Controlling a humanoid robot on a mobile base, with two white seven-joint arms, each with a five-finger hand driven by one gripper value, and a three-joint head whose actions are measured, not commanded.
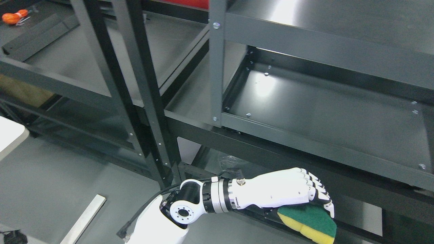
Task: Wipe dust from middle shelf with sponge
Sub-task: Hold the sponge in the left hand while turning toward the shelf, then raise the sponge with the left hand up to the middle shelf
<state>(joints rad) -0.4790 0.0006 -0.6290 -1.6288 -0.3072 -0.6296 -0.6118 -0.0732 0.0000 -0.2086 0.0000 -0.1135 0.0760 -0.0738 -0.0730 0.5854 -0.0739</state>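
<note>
The white, jointed left hand (281, 193) reaches in from the lower left, its arm ending in a black-and-white wrist. Its fingers (317, 189) curl down over a yellow foam sponge with a green scouring face (310, 223), holding it from above. Hand and sponge sit low and near, below and in front of the front lip of the dark grey metal middle shelf (322, 112), not touching it.

That shelf is a smooth, slightly glossy steel tray with a raised rim on all sides and small bolt heads along the edges; light reflects off its far left part. Its surface lies bare and wide from the grey upright post (216, 67) at its left corner out to the right edge of the view. A second steel shelf (339, 20) overhangs it, leaving a low gap between the two.

To the left stand more dark posts and shelves of a neighbouring rack (101, 67). An orange-handled tool (13, 17) lies at the far upper left. A pale flat strip (84, 220) lies on the grey floor, near left.
</note>
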